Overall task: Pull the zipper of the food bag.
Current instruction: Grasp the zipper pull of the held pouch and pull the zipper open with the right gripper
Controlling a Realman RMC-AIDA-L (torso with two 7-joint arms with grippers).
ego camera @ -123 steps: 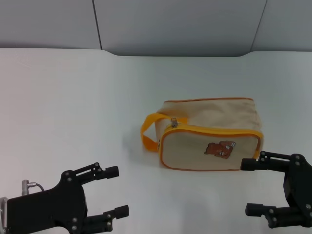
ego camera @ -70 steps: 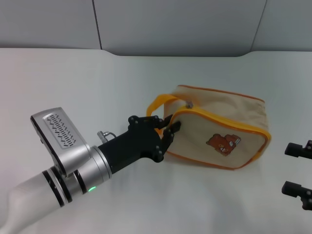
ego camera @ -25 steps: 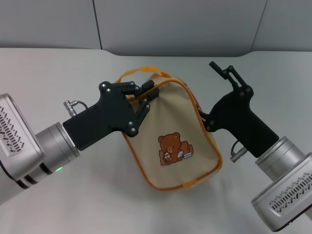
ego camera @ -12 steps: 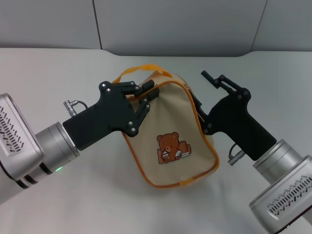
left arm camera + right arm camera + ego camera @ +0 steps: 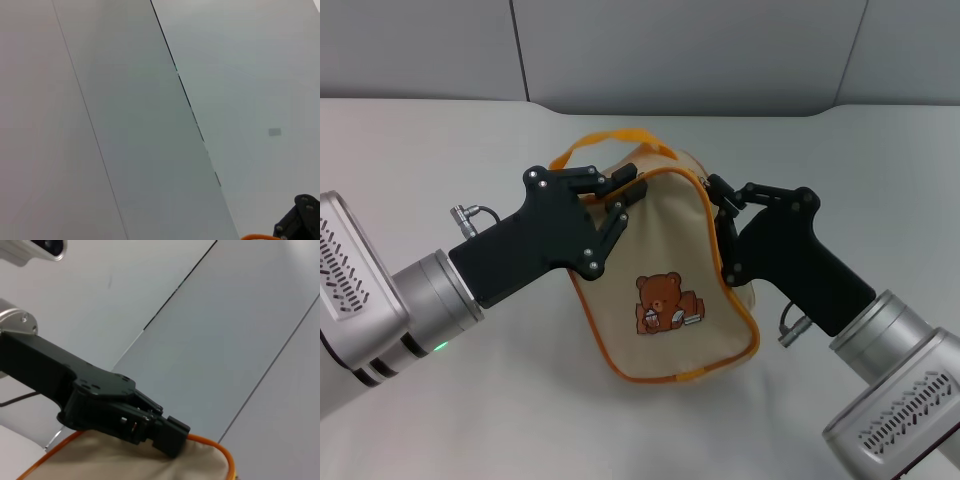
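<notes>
The beige food bag [image 5: 660, 250] hangs tilted above the white table [image 5: 440, 150], its bear picture [image 5: 658, 303] facing me and its orange strap loop [image 5: 610, 138] on top. My left gripper [image 5: 623, 195] is shut on the bag's upper left edge. My right gripper [image 5: 718, 197] is against the bag's upper right edge, right on the orange zipper line [image 5: 718, 262]. The silver pull tab is beside the right gripper's fingertips. The right wrist view shows the left gripper [image 5: 167, 436] on the bag's top [image 5: 115, 460] with orange piping [image 5: 226, 456].
Grey wall panels [image 5: 680, 50] stand behind the table's far edge. The left wrist view shows only those panels [image 5: 150, 125], a sliver of orange strap [image 5: 259, 237] and a black gripper part [image 5: 300, 220].
Over the last second my right gripper has moved left and down onto the bag's upper right edge. The bag has tilted slightly. My left gripper has kept its hold.
</notes>
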